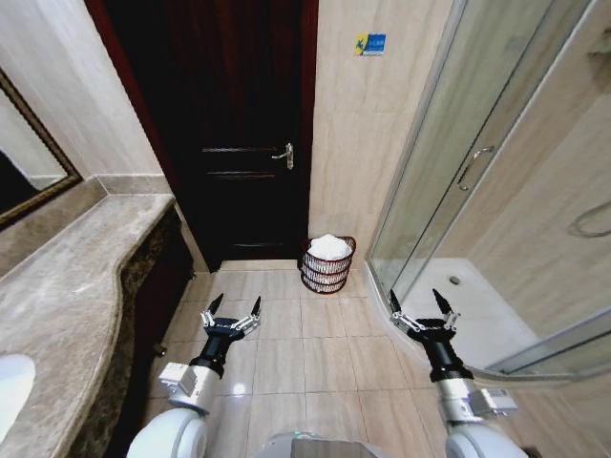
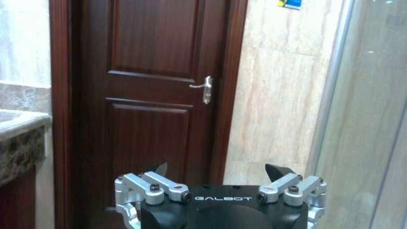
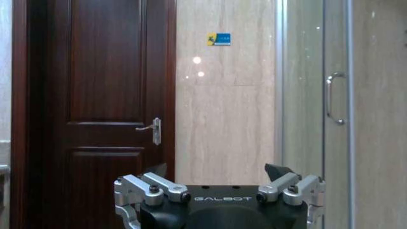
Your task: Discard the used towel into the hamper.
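Head view had one dark wood door (image 1: 234, 134) straight ahead of both grippers, one glass shower enclosure (image 1: 458, 162) beyond the right gripper's outer side, one marble counter (image 1: 67, 296) along the left gripper's outer side, one framed mirror (image 1: 29, 162) above that counter. Floor (image 1: 305, 353) was glossy beige tile, walls beige tile too, small blue-and-yellow sticker (image 1: 371, 44) high on the wall beside the door.

One hamper (image 1: 327, 264): dark reddish-brown, open ribs, stood on the floor against the wall between door and shower, ahead of both grippers and between their lines, well apart from each. One white towel (image 1: 329, 246) was heaped inside it, showing above the rim.

Two grippers, both well above the floor, pointed forward. Left gripper (image 1: 231, 307) had its fingers spread, nothing between them. Right gripper (image 1: 420, 303) likewise spread and empty.

One door handle (image 2: 203, 88) showed in the left wrist view, one shower handle (image 3: 334, 98) in the right wrist view.
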